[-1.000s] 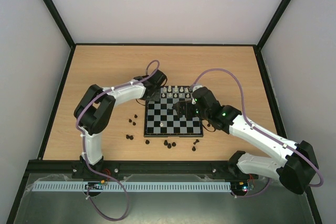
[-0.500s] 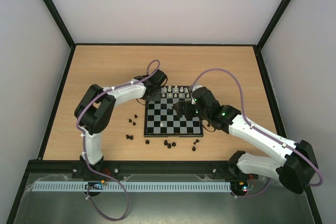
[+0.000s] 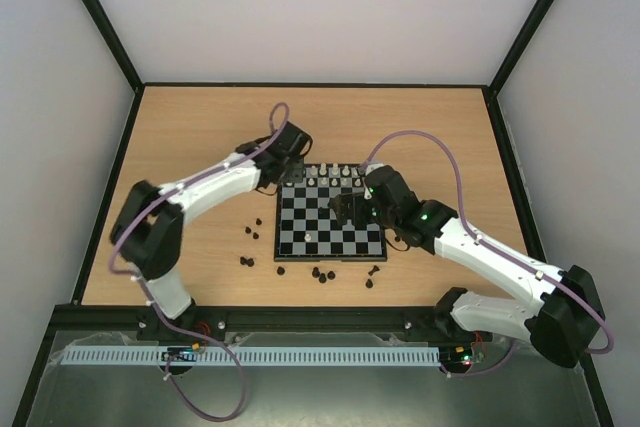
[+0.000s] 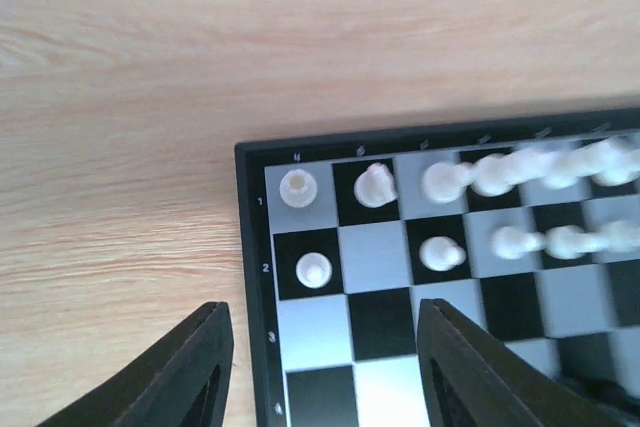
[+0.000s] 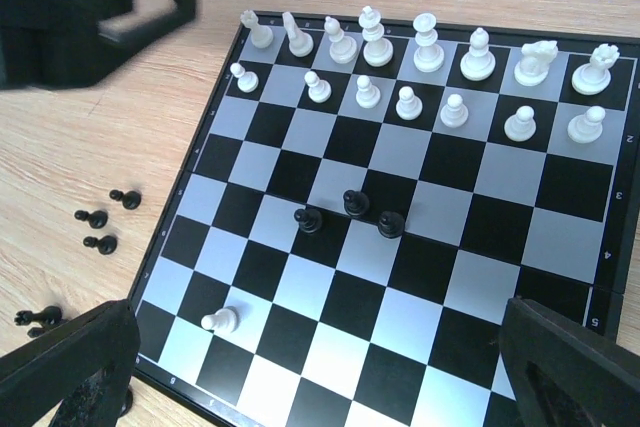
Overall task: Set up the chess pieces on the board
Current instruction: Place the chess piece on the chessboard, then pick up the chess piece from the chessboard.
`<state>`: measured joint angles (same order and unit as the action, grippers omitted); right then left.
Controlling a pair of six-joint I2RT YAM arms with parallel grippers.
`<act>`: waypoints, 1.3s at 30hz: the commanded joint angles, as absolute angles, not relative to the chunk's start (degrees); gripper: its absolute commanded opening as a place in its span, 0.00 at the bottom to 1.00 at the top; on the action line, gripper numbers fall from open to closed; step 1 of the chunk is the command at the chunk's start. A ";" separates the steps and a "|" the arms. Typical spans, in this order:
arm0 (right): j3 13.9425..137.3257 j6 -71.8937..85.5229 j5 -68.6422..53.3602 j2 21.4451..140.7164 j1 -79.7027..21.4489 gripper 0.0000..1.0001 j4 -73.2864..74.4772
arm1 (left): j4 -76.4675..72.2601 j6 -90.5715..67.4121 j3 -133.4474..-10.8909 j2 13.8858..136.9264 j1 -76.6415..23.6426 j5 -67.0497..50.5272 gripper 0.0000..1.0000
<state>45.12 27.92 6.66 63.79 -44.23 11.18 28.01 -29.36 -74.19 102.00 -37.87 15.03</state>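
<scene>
- Board point(image 3: 300, 215): flat on the table point(image 3: 200, 127), between my two arms.
- Left end effector point(image 4: 322, 309): released. My fingers point(image 4: 190, 372) stand apart with nothing between them. I hang over the board's edge at the corner of the white back rank.
- That corner, left wrist view: a white rook point(image 4: 295, 185) sits in the corner square, with a white knight point(image 4: 375, 185) on the square just beside it. A white pawn point(image 4: 314, 269) stands in front of the rook. The next square along the pawn rank is bare, and then comes another pawn. Pieces further along are blurred.
- Right end effector point(image 5: 320, 372): released. My fingers are spread wide at the two lower corners of the right wrist view, with nothing between them. In the top view I sit above the right half of the board.
- White pieces point(image 5: 428, 47): eight stand upright along the far rank and seven pawns stand on the rank in front of them.
- Lone white pawn point(image 5: 222, 320): upright on the board, well apart from the rest and near the opposite edge.
- Black pawns point(image 5: 355, 203): three stand upright mid-board, on neighbouring squares.
- Black pieces point(image 3: 322, 274): off the board and scattered on the table, some along its near edge and some to its left.
</scene>
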 commanded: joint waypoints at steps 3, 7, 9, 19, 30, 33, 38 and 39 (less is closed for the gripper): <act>46.04 27.89 4.66 64.59 -44.32 0.98 13.80 | 27.83 -33.85 -67.07 84.72 -38.40 16.27 0.67; 46.64 28.01 2.04 67.22 -46.66 0.91 15.09 | 26.00 -37.39 -59.83 73.34 -38.83 15.85 0.99; 47.27 28.18 2.35 69.31 -49.51 0.89 15.82 | 25.77 -38.68 -57.08 68.30 -39.13 15.55 0.99; 52.78 29.49 6.69 81.62 -60.04 0.78 19.01 | 28.66 -42.12 -50.34 49.42 -40.52 15.21 0.99; 59.48 30.32 12.52 92.82 -61.94 0.56 20.90 | 33.20 -44.07 -47.19 38.96 -40.87 14.16 0.99; 60.79 30.32 13.50 94.49 -61.88 0.46 21.12 | 33.99 -44.21 -46.92 37.45 -40.96 14.24 0.99; 63.13 29.97 13.67 97.70 -61.88 0.37 21.44 | 35.09 -44.06 -47.14 36.24 -40.96 14.49 0.99; 63.49 29.82 13.63 98.26 -61.90 0.36 21.42 | 35.24 -44.04 -47.22 36.14 -40.96 14.49 0.99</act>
<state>61.36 29.85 12.12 95.96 -61.58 18.22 33.19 -43.97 -47.53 37.04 -40.62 14.55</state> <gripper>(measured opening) 0.372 0.994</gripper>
